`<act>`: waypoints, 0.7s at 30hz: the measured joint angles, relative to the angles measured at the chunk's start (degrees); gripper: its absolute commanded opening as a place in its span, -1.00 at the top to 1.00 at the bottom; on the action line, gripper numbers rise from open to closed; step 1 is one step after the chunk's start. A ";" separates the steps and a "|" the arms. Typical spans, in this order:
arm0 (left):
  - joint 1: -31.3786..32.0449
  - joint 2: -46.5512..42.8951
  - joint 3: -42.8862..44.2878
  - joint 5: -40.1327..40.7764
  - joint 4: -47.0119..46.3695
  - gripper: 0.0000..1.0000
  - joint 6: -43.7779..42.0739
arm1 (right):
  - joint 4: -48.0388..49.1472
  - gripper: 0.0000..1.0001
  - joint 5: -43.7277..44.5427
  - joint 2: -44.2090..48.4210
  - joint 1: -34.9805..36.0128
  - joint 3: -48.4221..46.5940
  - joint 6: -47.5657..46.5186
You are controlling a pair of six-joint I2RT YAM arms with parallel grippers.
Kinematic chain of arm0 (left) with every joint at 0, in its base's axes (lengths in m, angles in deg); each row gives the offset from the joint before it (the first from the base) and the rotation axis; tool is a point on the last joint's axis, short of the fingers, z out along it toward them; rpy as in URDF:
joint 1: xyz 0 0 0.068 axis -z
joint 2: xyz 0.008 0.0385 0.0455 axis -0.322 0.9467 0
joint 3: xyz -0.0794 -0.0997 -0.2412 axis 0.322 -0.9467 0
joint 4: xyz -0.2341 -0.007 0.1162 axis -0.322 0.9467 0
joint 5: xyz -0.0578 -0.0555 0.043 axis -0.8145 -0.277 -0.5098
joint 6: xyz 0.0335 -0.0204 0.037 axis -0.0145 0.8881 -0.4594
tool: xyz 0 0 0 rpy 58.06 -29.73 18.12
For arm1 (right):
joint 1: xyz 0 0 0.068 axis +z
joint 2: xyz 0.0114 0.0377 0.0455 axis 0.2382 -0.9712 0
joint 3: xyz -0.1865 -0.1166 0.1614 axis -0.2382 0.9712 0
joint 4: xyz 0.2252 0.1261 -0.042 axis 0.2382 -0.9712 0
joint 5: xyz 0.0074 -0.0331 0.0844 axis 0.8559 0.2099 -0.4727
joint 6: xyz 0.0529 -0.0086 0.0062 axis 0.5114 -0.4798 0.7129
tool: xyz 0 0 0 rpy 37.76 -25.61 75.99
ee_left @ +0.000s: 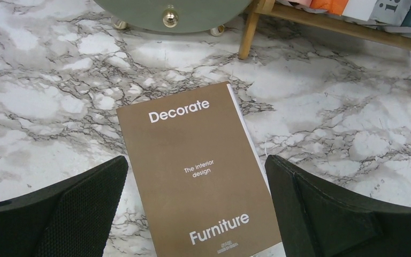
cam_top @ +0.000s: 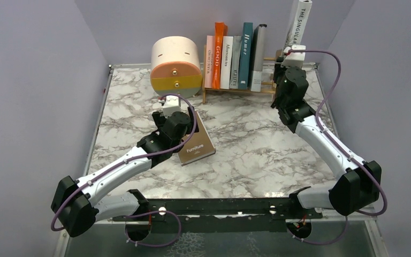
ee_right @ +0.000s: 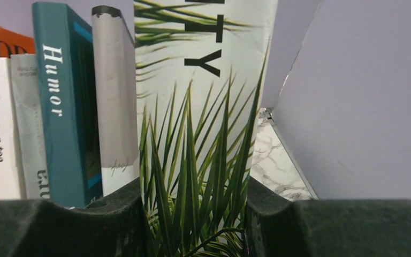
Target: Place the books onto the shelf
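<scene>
A brown book (cam_top: 197, 143) titled "Decorate Furniture" lies flat on the marble table; the left wrist view shows its cover (ee_left: 198, 176). My left gripper (cam_top: 183, 126) hovers over it, open, with its fingers (ee_left: 197, 166) on either side of the cover and apart from it. My right gripper (cam_top: 288, 63) is shut on a tall white book with green plant leaves (cam_top: 298, 21) (ee_right: 203, 107). It holds the book tilted over the right end of the wooden shelf (cam_top: 238, 91). Several books (cam_top: 235, 56) stand upright on the shelf, among them the teal "Humor" (ee_right: 59, 107).
A round cream, orange and yellow drawer box (cam_top: 176, 67) stands left of the shelf, and its knob and lower rim (ee_left: 170, 16) show just beyond the brown book. A shelf leg (ee_left: 248, 35) is close by. Purple walls (ee_right: 364, 107) enclose the table.
</scene>
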 measured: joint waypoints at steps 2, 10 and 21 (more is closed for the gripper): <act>0.00 0.52 0.00 -0.15 -0.28 -0.98 -0.17 | 1.60 0.98 -1.90 -0.81 -1.81 0.28 0.50; -0.35 2.89 0.00 -0.44 -2.19 -0.98 -0.92 | 9.01 0.98 -10.54 -6.64 -6.73 4.44 2.27; -1.99 7.69 0.00 -2.40 -3.93 -0.98 -1.77 | 13.44 0.99 -18.40 -10.05 -6.82 6.51 4.42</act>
